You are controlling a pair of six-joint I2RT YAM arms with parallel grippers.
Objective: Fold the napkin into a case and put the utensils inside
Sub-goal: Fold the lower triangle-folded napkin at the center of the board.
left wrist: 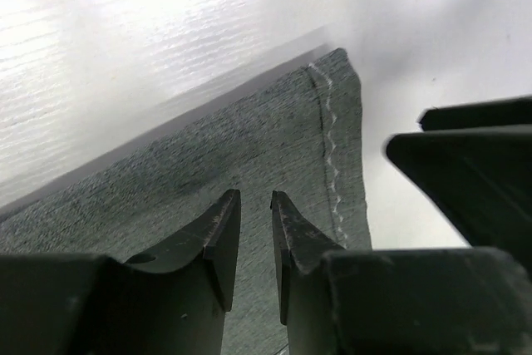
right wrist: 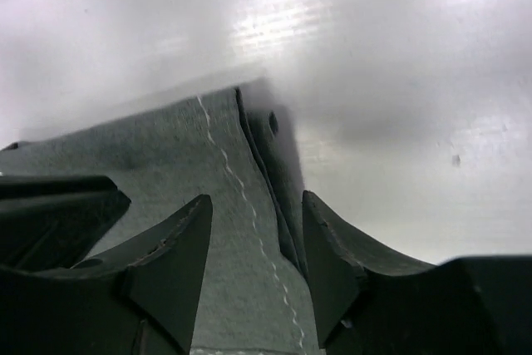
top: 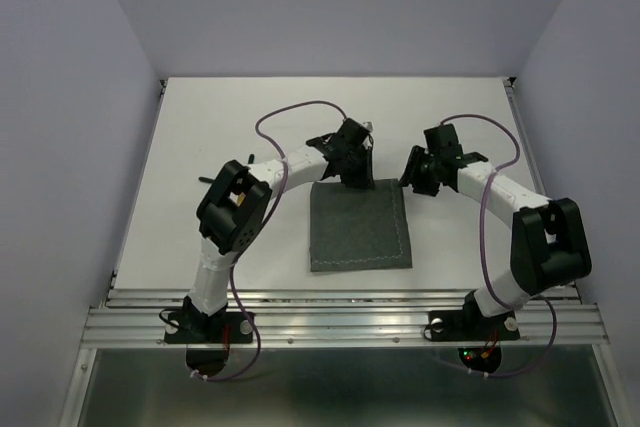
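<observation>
napkin under left tool, right tool at corner

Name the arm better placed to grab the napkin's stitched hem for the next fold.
Right. The right gripper has open jaws straddling the napkin at its stitched hem, by the far corner. The left gripper hangs over plain cloth beside the hem, jaws nearly together.
</observation>
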